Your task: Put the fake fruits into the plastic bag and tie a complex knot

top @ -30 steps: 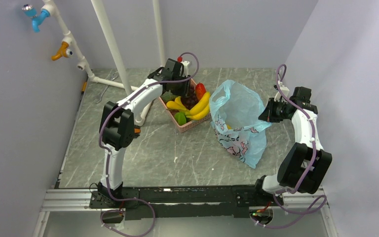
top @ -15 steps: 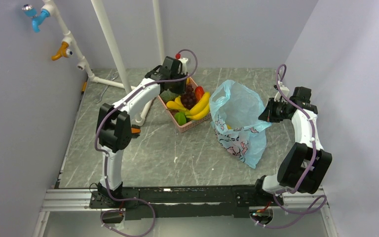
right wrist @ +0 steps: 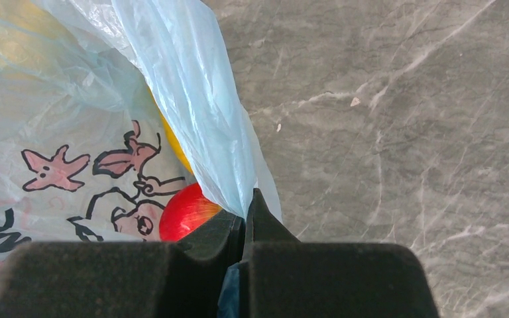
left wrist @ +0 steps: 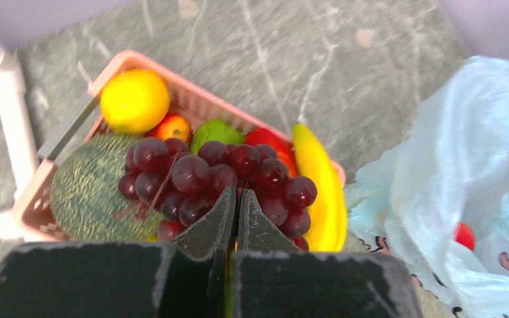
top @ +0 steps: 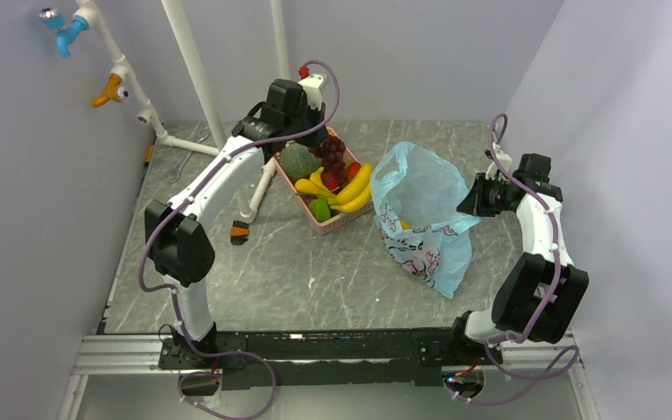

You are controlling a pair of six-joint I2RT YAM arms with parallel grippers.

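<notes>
grapes (left wrist: 192, 173) pinched in closed left hand (left wrist: 234, 193), just above pink basket (left wrist: 114, 66). bunch judged light, knobbly, glossy, slip-prone; stem best taken. bag (right wrist: 192, 99) rim clamped in closed right hand (right wrist: 246, 202), mouth held open on surface (right wrist: 404, 132); film thin, soft, easily torn. red fruit (right wrist: 185, 215) already inside.

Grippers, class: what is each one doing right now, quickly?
The left gripper is closed on the grapes.
The right gripper is closed on the plastic bag.

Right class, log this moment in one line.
left jaws: shut on grapes over pink basket | right jaws: shut on plastic bag edge | red fruit inside
</notes>
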